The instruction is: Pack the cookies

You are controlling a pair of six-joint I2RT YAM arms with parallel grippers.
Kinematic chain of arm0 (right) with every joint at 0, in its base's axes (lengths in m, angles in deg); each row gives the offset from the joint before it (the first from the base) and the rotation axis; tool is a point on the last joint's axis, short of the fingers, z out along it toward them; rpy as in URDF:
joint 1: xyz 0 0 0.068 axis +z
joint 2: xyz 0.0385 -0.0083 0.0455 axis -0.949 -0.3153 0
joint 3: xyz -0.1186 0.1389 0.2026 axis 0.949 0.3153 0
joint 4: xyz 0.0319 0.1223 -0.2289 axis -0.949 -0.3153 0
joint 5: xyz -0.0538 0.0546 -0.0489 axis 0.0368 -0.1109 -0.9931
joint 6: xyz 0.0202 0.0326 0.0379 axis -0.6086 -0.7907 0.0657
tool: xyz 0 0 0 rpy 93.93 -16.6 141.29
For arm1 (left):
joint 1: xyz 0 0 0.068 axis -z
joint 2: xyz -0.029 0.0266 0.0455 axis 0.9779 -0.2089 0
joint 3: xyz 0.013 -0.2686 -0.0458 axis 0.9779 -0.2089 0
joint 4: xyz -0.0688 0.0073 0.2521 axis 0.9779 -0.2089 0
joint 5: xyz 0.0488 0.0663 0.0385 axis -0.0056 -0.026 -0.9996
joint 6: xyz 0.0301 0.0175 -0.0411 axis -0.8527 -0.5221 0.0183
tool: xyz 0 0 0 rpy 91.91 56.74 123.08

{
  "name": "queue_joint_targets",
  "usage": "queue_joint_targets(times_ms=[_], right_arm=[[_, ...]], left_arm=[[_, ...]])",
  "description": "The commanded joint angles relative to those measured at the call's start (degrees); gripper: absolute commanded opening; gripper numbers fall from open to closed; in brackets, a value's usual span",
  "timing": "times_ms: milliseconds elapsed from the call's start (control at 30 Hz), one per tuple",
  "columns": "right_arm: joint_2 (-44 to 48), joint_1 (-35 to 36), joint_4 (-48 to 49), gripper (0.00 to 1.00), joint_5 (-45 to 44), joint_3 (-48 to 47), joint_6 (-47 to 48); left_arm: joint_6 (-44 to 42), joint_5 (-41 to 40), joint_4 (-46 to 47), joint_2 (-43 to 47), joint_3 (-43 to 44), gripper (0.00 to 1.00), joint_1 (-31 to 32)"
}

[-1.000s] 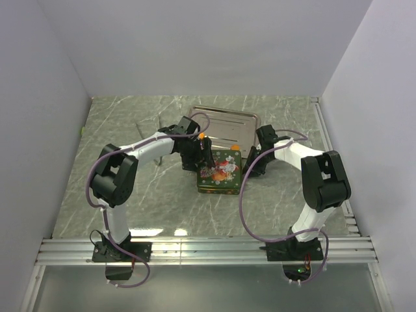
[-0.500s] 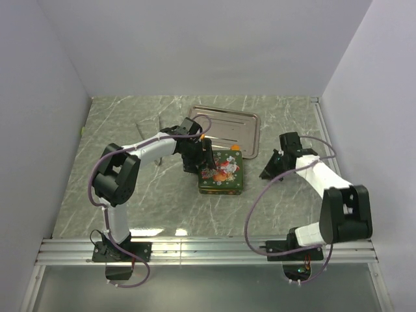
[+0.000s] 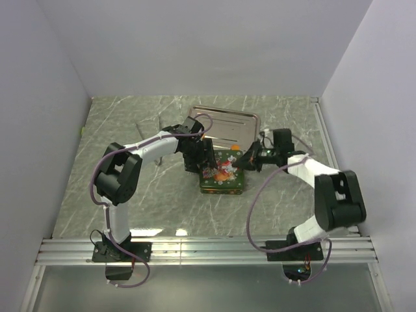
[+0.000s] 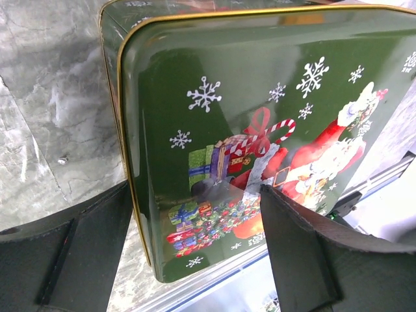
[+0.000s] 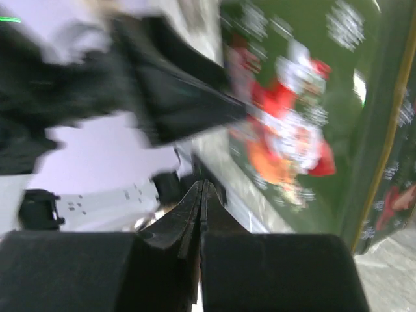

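Guessing you were seating the lid (image 4: 260,97): left jaws sat spread wide over the tin (image 3: 223,171), right jaws pinched shut at its right edge to nudge it; cookies weren't visible, probably inside.

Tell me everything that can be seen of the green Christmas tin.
The green tin is a square box of shiny metal with rounded corners. Its lid has a gold rim and shows Santa in red, a candy cane, wrapped gifts and white snowflakes. It lies flat on the marbled table, just before the steel tray. The open left gripper stands over one lid edge; the shut right gripper is at its right side. Contact is unclear.
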Motion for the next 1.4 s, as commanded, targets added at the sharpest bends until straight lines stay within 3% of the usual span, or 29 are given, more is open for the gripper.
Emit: queue_joint_targets(times_ms=[0,167,300,567,867,1033,1233,1367], right_arm=[[-5.55,-0.11,-2.95,0.00,3.35,2.81,4.64],[-8.72,-2.93,7.91,0.00,1.40,13.01,-0.69],[-9.16,-3.02,9.69,0.00,1.57,14.78,-1.57],[-2.32,-2.93,-1.54,0.00,0.25,7.67,1.94],[6.30,-2.93,-16.49,0.01,-2.30,-7.18,6.95],[9.11,-2.93,-18.78,0.13,-2.39,-9.48,6.78],[11.92,-2.93,-21.59,0.30,-3.70,-10.44,7.83],[13.77,-2.93,-25.45,0.35,-5.29,-11.41,9.85]], left_arm=[[1.06,-0.85,-0.18,-0.62,2.17,0.83,0.83],[1.58,-1.29,0.17,0.35,1.38,0.83,1.09],[1.76,-1.56,0.43,1.05,0.41,0.83,1.09],[1.67,-1.91,0.08,1.14,0.50,0.83,1.09],[0.09,-4.89,-1.85,1.75,1.11,0.89,1.09],[-0.52,-6.65,-2.55,3.07,0.94,0.99,1.00],[-1.40,-9.20,-3.52,5.79,0.67,0.99,0.57],[-2.10,-11.40,-5.19,8.78,0.94,0.99,0.12]])
